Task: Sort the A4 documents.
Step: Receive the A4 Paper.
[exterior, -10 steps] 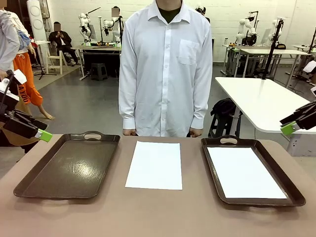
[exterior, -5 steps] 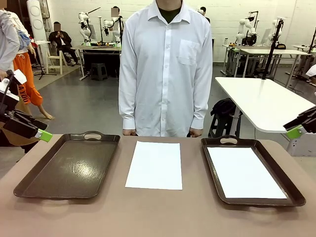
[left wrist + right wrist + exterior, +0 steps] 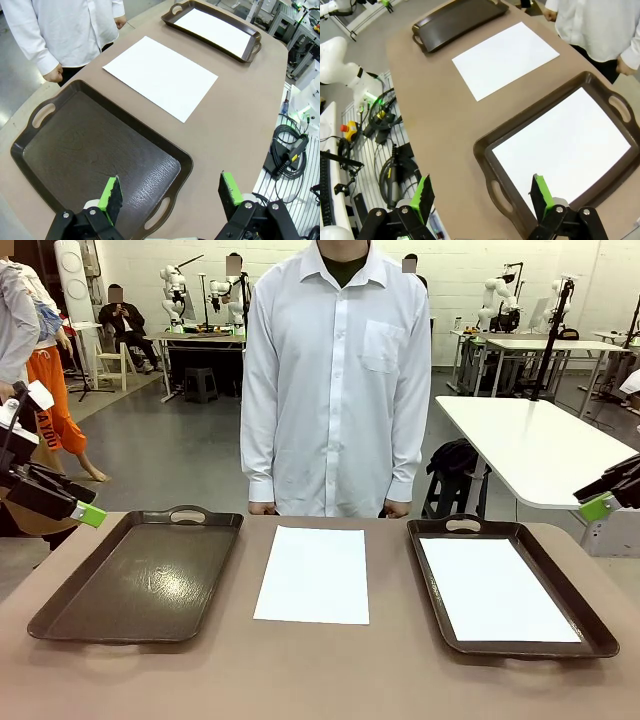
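On the brown table (image 3: 320, 680), a loose A4 document (image 3: 313, 574) lies flat between two dark trays, touching neither. A second A4 document (image 3: 495, 590) lies inside the right tray (image 3: 425, 580); the left tray (image 3: 60, 612) is bare. Both sheets lie fully exposed. A person (image 3: 338, 380) stands at the far edge, both hands (image 3: 262, 508) near the rim. Left gripper (image 3: 88, 505) and right gripper (image 3: 592, 502) hover off the table's sides. The wrist views resolve both sets of jaws as wide apart, gripping nothing, and add cables (image 3: 290, 147) below the near edge.
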You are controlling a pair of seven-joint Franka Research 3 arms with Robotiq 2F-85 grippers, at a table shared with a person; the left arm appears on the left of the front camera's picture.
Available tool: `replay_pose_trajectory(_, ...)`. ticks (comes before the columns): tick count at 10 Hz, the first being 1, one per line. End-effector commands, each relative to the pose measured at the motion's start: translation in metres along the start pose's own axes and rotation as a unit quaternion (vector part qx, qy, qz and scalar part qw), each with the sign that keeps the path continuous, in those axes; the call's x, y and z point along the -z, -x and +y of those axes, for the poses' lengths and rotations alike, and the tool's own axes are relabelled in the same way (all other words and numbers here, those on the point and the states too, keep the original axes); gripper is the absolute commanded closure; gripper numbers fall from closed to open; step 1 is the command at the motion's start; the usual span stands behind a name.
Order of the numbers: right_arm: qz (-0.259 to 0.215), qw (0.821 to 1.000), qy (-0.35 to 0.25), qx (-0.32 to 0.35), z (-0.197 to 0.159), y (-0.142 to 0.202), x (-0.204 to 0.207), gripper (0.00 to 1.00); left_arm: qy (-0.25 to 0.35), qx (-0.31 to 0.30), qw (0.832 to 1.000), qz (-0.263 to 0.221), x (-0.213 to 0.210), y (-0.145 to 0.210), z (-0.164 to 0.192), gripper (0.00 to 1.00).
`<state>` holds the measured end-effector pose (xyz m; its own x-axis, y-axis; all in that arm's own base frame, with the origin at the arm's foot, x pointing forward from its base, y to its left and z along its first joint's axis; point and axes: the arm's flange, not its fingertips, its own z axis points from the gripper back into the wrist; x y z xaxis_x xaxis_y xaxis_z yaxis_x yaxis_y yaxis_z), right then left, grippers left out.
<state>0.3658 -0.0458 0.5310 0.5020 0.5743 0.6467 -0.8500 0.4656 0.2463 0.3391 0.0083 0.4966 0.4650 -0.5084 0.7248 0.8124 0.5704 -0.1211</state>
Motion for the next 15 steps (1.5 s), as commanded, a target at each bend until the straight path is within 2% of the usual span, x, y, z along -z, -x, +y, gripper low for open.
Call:
replay_pose_trajectory(1,-0.005,1.0,-0.002,0.001,0.0006,-0.0019,0.0008,0.0,0.006,0.007,1.0,-0.007,0.0,0.0012,0.0016,0.0)
replay_pose_trajectory(15,-0.005,1.0,-0.002,0.001,0.0006,-0.0019,0.0008,0.0,0.006,0.007,1.0,-0.007,0.0,0.0012,0.0016,0.0)
